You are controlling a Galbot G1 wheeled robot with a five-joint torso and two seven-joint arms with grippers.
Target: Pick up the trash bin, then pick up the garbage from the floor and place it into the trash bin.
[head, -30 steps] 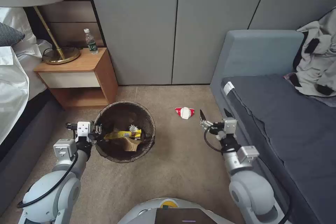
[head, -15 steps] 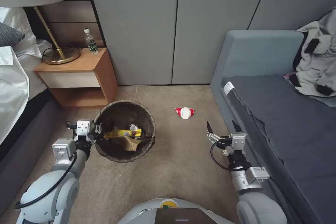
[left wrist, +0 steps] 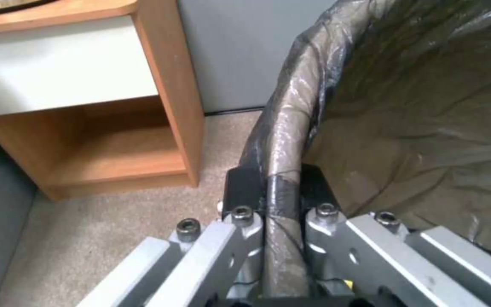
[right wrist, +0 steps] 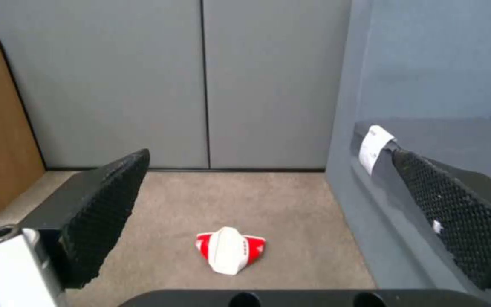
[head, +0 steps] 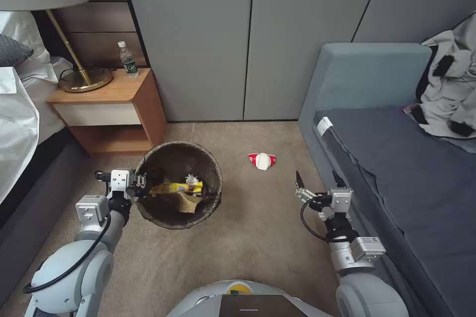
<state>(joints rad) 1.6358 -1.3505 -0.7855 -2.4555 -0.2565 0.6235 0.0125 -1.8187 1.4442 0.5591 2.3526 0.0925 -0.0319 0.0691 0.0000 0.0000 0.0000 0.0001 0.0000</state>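
Note:
The trash bin (head: 179, 190), round with a dark bag over its rim, hangs just off the carpet with my left gripper (head: 139, 183) shut on its near-left rim (left wrist: 282, 170). Inside lie a yellow wrapper (head: 177, 188), a brown paper bag (head: 187, 202) and a white tissue (head: 190, 178). One piece of garbage, a red-and-white packet (head: 262, 160) (right wrist: 229, 249), lies on the carpet between the bin and the sofa. My right gripper (head: 317, 181) (right wrist: 279, 221) hovers open, nearer to me than the packet and to its right, close to the sofa front.
A wooden nightstand (head: 106, 109) with a brass lamp (head: 84, 77) and a water bottle (head: 128, 60) stands behind the bin. A bed (head: 20, 124) lies left. The grey sofa (head: 396, 158) runs along the right, grey-and-white clothing (head: 453, 89) on it. Grey cabinet doors (head: 248, 34) close the back.
My right gripper has drawn back toward me and to the right, away from the packet, staying open. The bin and left gripper have barely moved.

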